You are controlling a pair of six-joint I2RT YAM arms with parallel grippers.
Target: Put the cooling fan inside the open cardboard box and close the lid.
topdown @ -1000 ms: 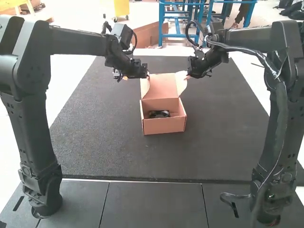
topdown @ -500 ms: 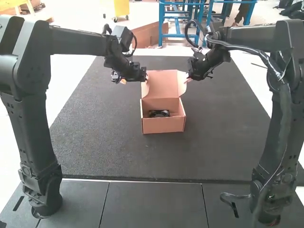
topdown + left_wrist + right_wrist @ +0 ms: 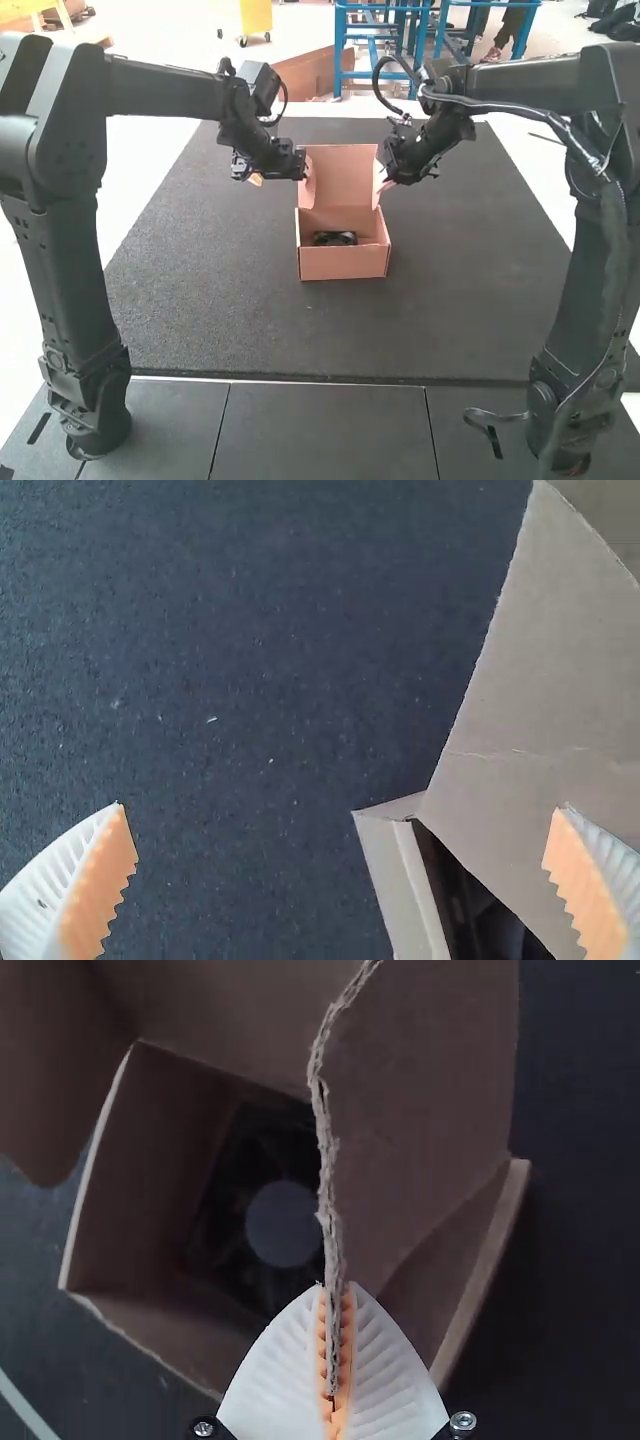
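The fan was already in: the cooling fan [image 3: 334,239] lay flat on the floor of the cardboard box [image 3: 343,258], which sat about the middle of the dark mat [image 3: 200,280] covering the tabletop [image 3: 330,425]. The step in hand therefore looked like the closing of the lid [image 3: 341,176]. It stood upright along the box's far wall, with a small flap at each side.

The right gripper [image 3: 386,180] was at the lid's right-hand side. In the right wrist view its ribbed fingers [image 3: 290,1385] were pressed together on the raw edge of the right flap [image 3: 420,1110], with the cardboard clamped between the orange pads and the fan's round hub visible below in the box.

The left gripper [image 3: 288,170] hung at the lid's other side. Its fingers [image 3: 90,885] stood wide apart and held nothing. One was over the mat and the other just beside the left flap [image 3: 540,680]. Whether that one touched the cardboard could not be told.

By my judgement, the next move would call for both arms to work together. The lid would have to swing toward the near edge of the tabletop and down over the opening. The two flaps would need turning inward so that they slid inside the side walls and did not catch on the rim. The left fingers would first need a hold on, or a push against, their flap. The box was light and unanchored, so a one-sided pull might drag or tip it.
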